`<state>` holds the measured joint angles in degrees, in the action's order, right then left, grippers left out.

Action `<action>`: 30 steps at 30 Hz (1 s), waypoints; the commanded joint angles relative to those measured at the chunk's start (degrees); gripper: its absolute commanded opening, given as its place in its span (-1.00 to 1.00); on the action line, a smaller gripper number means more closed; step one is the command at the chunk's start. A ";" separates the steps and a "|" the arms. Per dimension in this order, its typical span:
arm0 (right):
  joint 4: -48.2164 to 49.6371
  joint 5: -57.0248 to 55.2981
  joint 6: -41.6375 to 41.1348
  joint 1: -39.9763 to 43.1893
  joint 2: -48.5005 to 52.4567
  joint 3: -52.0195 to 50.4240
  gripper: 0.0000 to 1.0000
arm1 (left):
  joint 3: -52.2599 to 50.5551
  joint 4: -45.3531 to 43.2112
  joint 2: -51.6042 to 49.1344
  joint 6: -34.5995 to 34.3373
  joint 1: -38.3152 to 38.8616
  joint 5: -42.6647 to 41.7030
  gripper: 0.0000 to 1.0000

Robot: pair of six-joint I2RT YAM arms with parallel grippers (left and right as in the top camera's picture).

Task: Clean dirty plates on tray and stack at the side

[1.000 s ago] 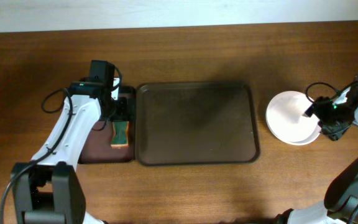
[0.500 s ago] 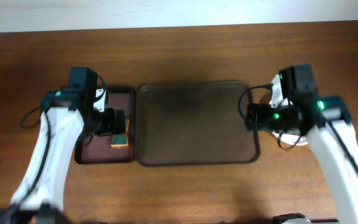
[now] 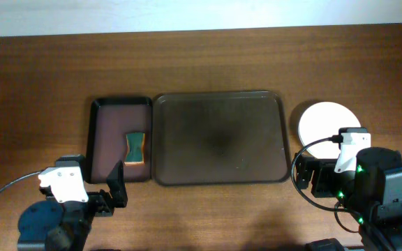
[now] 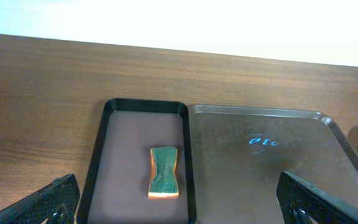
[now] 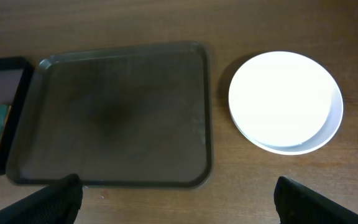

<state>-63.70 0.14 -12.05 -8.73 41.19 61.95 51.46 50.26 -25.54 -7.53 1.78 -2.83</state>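
Note:
The white plates [image 3: 324, 125] sit in a stack on the bare wood tabletop right of the large dark brown tray [image 3: 220, 137], which holds nothing. The stack also shows in the right wrist view [image 5: 283, 101], and the tray in both wrist views [image 5: 114, 112] [image 4: 260, 162]. My left gripper [image 4: 179, 205] is open and empty, hanging above the near end of the sponge tray. My right gripper [image 5: 178, 202] is open and empty, above the tabletop by the tray's near right corner. Both arms are folded back at the near table edge.
A smaller, narrow dark tray [image 3: 103, 150] lies left of the large tray with a green and orange sponge [image 3: 137, 147] in it; both show in the left wrist view [image 4: 98, 186] [image 4: 164, 172]. Bare wood tabletop [image 3: 208, 63] surrounds everything.
Both arms have drawn back from the trays and plates to the near table edge. The sponge lies in the small tray and the plate stack is uncovered.

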 commanded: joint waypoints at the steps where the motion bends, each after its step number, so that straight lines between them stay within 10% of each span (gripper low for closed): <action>1: 0.02 -0.85 -0.39 -0.35 0.92 -0.46 0.97 | -0.76 -0.09 0.44 0.09 -0.31 -0.42 0.99; 10: 1.77 -6.62 3.72 -0.15 -6.71 -2.56 0.97 | -0.76 -0.09 0.44 0.09 -0.31 -0.42 0.99; 20: 45.64 -6.23 3.69 -0.15 -40.19 -42.47 0.97 | -0.76 -0.09 0.44 0.09 -0.31 -0.42 0.99; 30: 67.08 -1.92 7.74 3.50 -41.00 -60.06 0.97 | -0.76 -0.09 0.44 0.09 -0.31 -0.42 0.99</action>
<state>1.48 -5.37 -8.49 -6.39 0.91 4.84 51.13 50.28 -25.36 -7.53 1.78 -2.83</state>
